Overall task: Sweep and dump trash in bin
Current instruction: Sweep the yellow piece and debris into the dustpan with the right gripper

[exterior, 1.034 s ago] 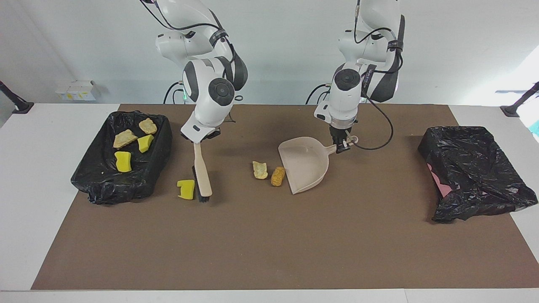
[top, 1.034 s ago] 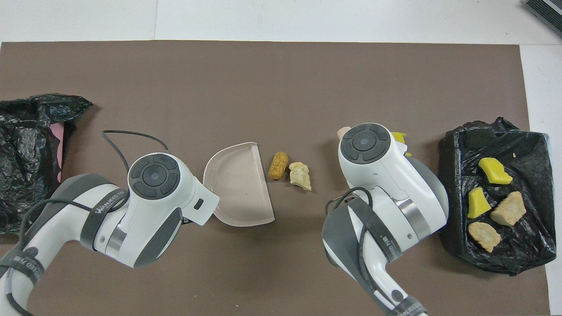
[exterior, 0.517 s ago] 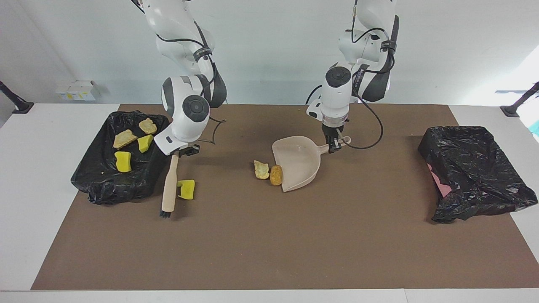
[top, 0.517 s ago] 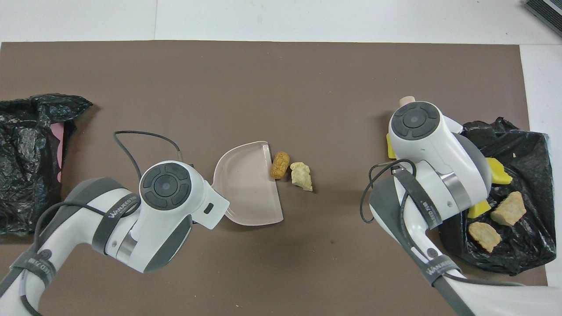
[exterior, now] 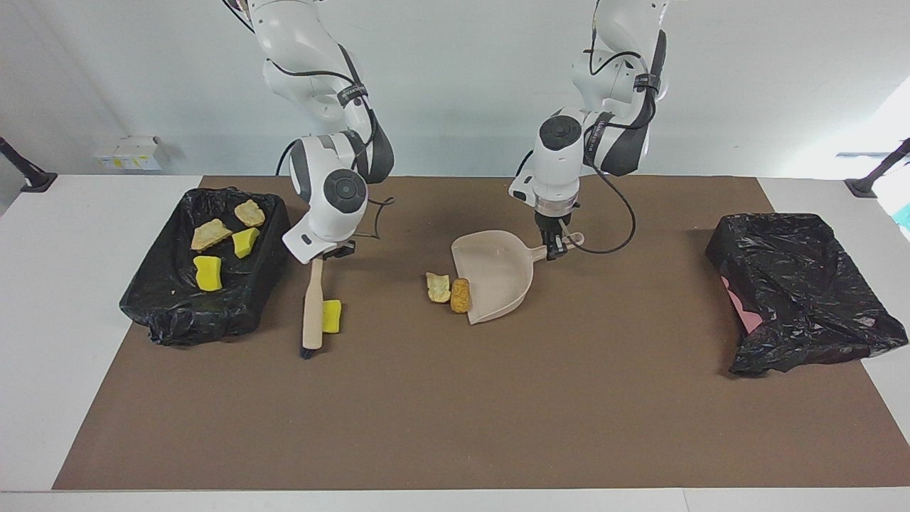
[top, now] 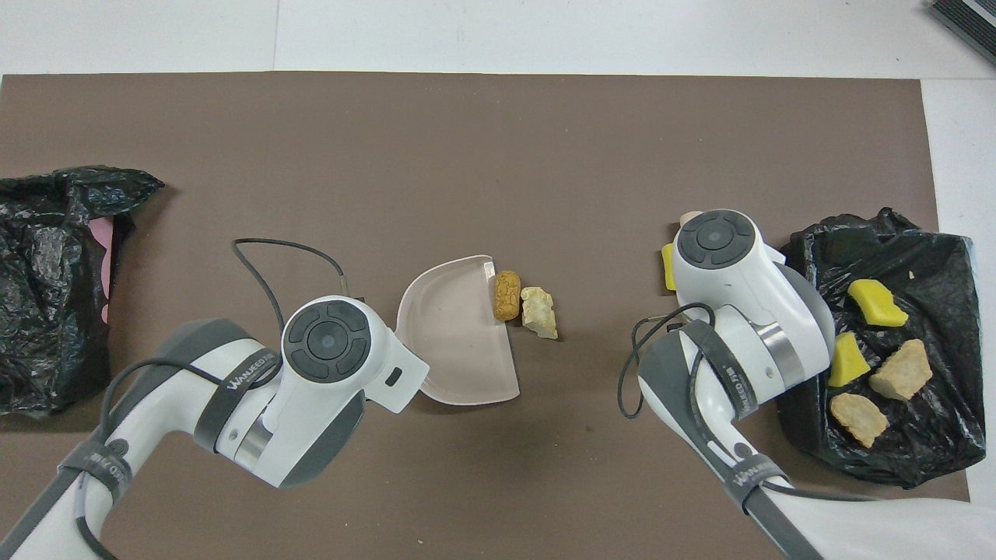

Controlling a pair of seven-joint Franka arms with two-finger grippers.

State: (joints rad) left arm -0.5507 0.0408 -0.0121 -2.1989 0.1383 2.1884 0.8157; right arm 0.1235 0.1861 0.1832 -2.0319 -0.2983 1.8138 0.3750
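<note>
Here the brown mat (exterior: 455, 398) holds two bins lined with black bags. The bin (exterior: 206, 263) at the right arm's end of the table contains four pieces of trash: two yellow sponge chunks (exterior: 207, 273) and two pale bread-like bits (exterior: 210, 234). The other bin (exterior: 796, 291), at the left arm's end, shows only crumpled black plastic and a strip of pink wall; what lies inside it cannot be seen.

The dustpan (exterior: 498, 277) rests near the middle of the mat. The orange-brown piece (exterior: 461, 295) touches its open edge, and the pale lump (exterior: 439, 286) lies just beside that piece, toward the right arm's end. No trash shows on the dustpan's floor.

The left gripper (exterior: 553, 249) pinches the dustpan's handle, its jaws closed on it. The right gripper (exterior: 328, 254) has its jaws pressed onto the top of the brush (exterior: 311, 306), which hangs down with its dark bristles at the mat. A third yellow sponge chunk (exterior: 331, 316) lies on the mat against the brush, on the side toward the dustpan, between the first bin and the dustpan.
</note>
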